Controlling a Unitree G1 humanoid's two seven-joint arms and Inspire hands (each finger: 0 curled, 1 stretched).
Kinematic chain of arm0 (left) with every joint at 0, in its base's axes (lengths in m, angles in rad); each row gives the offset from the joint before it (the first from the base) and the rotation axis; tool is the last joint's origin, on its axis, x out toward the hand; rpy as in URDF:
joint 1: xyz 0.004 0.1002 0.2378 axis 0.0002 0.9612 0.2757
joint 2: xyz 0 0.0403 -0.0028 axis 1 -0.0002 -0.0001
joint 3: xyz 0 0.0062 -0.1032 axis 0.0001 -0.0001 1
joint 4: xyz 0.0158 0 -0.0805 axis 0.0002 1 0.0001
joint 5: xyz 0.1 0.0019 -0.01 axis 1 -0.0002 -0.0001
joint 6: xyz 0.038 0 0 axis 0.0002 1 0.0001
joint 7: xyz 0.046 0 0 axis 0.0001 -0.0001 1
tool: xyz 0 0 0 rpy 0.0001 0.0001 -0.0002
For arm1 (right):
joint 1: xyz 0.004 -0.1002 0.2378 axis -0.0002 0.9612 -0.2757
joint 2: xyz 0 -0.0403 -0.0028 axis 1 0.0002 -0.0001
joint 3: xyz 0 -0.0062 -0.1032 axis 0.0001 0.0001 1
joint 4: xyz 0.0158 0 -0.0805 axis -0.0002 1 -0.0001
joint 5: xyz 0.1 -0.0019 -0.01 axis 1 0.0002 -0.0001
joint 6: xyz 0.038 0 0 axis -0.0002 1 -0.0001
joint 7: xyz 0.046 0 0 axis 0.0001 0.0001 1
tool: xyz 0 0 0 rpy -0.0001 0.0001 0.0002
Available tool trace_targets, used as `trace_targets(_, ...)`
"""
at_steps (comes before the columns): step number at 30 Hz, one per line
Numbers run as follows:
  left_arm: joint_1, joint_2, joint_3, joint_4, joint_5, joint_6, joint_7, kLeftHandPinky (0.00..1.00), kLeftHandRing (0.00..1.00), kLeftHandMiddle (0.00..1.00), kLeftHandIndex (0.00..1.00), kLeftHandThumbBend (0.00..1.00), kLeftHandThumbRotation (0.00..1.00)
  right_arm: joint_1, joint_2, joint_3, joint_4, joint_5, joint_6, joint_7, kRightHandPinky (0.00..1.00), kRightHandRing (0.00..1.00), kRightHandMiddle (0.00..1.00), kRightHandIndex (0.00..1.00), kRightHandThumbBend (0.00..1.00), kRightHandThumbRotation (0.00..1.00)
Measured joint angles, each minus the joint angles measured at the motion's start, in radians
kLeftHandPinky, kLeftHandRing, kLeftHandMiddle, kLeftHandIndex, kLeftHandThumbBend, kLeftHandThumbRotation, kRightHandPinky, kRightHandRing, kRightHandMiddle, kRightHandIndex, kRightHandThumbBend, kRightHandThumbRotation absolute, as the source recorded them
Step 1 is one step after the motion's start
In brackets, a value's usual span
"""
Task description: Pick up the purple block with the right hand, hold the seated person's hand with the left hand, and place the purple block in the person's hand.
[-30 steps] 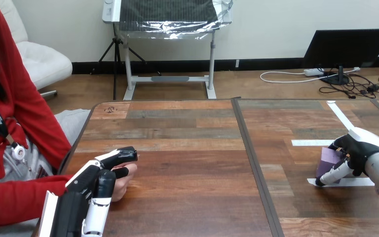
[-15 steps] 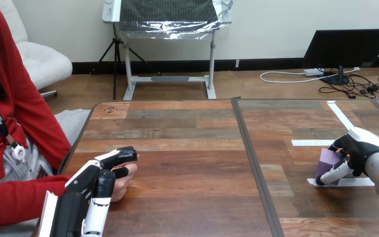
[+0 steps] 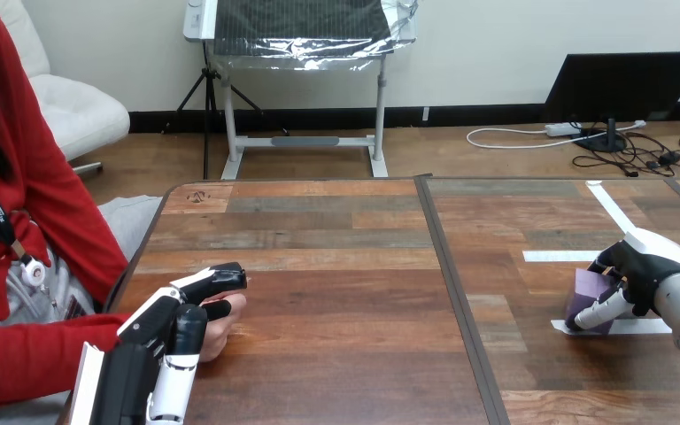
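Purple block (image 3: 589, 290), in the head view, has barely moved over the last second. It sits a touch lower inside the right robot hand (image 3: 642, 270), whose thumb and fingers curl round it at the right side of the surface (image 3: 336, 283), just by a strip of white tape (image 3: 646, 326). Whether it has left the wood I cannot tell. The grasp is still being made, the carry not yet begun. Well apart, at the left, the left robot hand (image 3: 173, 323) stays curled round the person's hand (image 3: 223, 320).
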Motion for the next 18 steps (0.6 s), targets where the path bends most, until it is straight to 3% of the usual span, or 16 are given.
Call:
trace_targets(9,0.000,0.000,0.000,0.000,0.002,0.000,0.001,0.74,0.81,0.77,0.66,0.42,0.95,0.002,0.000,-0.006,0.000,0.019,-0.004,-0.009,0.46,0.51,0.56,0.57,0.68,0.00)
trace_targets(18,0.000,0.000,0.000,0.000,0.001,0.000,0.001,0.74,0.81,0.77,0.65,0.43,0.95,0.003,0.000,-0.014,0.000,0.029,-0.007,-0.012,0.44,0.49,0.54,0.56,0.69,0.00)
